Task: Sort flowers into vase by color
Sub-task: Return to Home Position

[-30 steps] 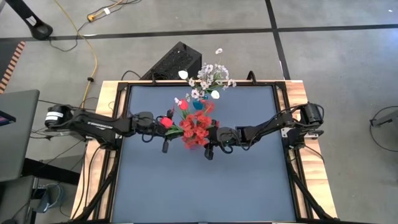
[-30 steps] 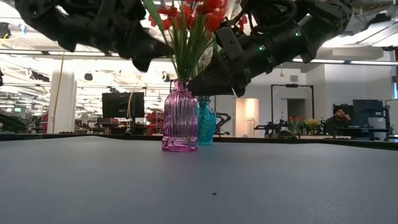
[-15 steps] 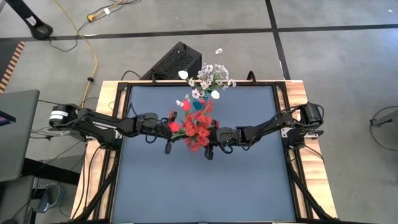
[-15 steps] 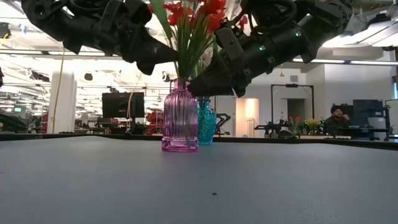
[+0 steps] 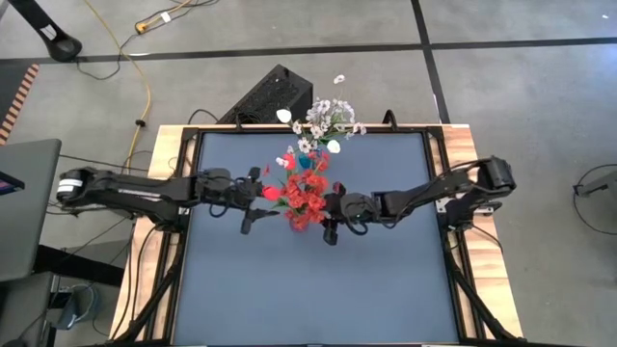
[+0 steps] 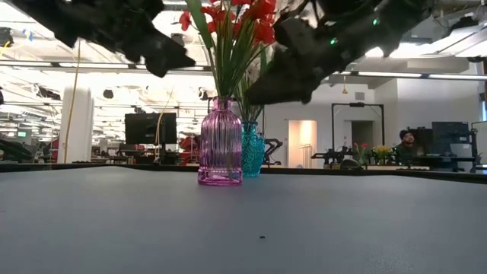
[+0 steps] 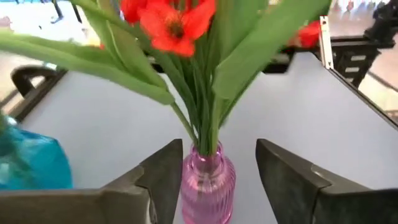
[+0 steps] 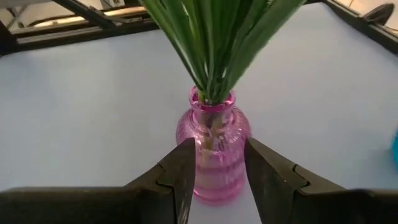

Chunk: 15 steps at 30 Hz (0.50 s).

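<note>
L gripper [image 7: 219,152] & R gripper [image 8: 214,152] hang either side of the purple vase [image 6: 221,141] at stem height, jaws apart, holding nothing. Red flowers [image 5: 304,193] stand in it, mid-tabletop [image 5: 289,289]. Teal vase [image 6: 252,149] w/ white flowers [image 5: 323,120] sits just behind, near the far edge. Open tabletop runs to the near & side edges.

Bench [image 5: 308,280] evenly lit from above, shadows faint; low view backlit by bright ceiling lights [image 6: 426,75], arms [image 6: 114,27] overhead near-black; bench washed pale in wrist views.
</note>
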Motion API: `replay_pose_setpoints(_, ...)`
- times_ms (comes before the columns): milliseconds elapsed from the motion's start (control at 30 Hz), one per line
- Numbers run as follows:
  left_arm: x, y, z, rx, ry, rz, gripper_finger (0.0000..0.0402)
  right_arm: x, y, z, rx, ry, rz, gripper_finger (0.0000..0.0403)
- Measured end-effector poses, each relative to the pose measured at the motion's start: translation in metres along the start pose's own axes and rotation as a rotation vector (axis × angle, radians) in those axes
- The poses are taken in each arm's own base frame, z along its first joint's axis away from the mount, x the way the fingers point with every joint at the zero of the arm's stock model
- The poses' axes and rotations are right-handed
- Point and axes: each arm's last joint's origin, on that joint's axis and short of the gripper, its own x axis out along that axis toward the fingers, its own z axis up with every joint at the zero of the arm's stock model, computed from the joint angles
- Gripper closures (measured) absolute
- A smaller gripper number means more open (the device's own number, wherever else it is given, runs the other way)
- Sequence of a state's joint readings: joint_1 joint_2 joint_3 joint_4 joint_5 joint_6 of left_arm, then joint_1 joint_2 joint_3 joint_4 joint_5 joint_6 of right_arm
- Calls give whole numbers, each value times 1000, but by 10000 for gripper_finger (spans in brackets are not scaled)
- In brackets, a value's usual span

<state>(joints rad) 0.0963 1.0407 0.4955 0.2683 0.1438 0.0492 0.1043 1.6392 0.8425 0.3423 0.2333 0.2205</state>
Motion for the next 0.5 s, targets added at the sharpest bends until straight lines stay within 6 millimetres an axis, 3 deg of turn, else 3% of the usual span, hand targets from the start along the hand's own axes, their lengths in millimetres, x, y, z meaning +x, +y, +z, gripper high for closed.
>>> replay_pose_setpoints(267,-48,-4,8,91,-9,17,205,-46,2,14,-37,110,3,239)
replay_pose_setpoints(500,-63,-6,-24,97,-54,71,205,-89,2,13,-52,77,40,244)
